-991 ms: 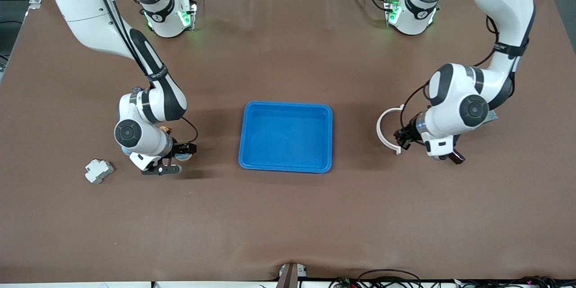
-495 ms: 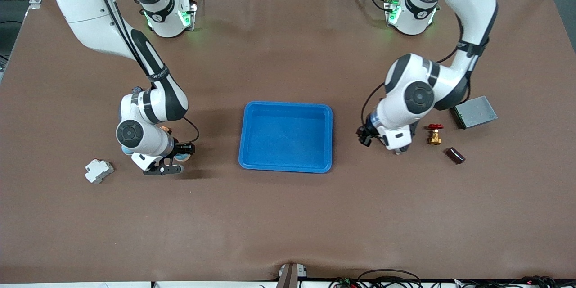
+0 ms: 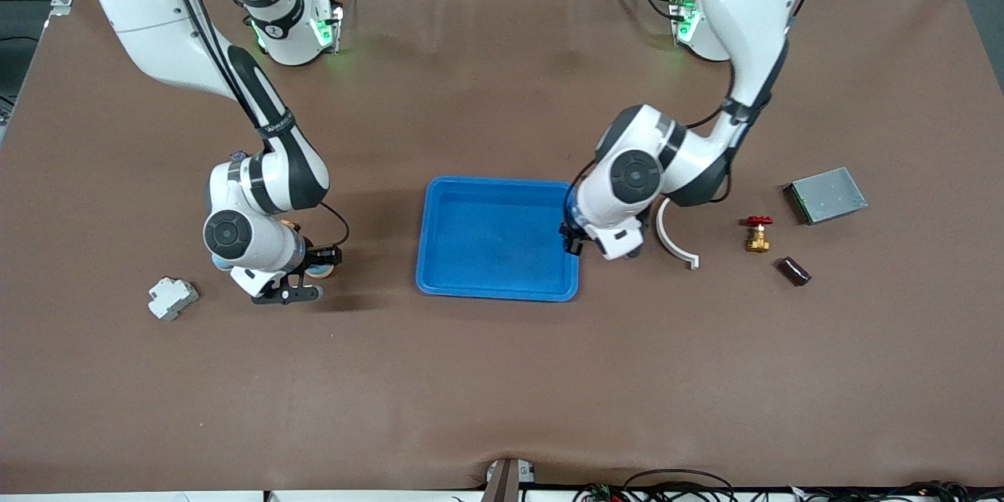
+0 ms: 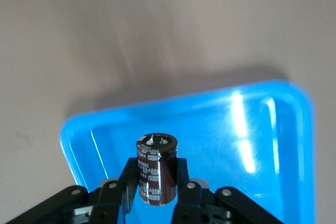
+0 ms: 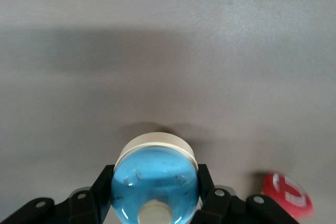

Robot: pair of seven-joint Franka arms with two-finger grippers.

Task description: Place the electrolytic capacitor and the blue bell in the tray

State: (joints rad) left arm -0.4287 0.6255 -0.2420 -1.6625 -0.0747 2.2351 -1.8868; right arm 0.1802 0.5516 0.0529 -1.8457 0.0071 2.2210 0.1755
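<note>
Bare brown table [image 3: 502,376] surrounds the tray [image 3: 497,192]. Over its rim, the left gripper [image 4: 157,192] clamps the electrolytic capacitor [image 4: 156,167]. Mid-left, the right gripper [image 5: 155,195] clasps the blue bell [image 5: 155,179].

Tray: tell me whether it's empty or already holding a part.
Empty. The tray shows only bare blue floor; the capacitor sits clamped in the left gripper over its edge.
</note>
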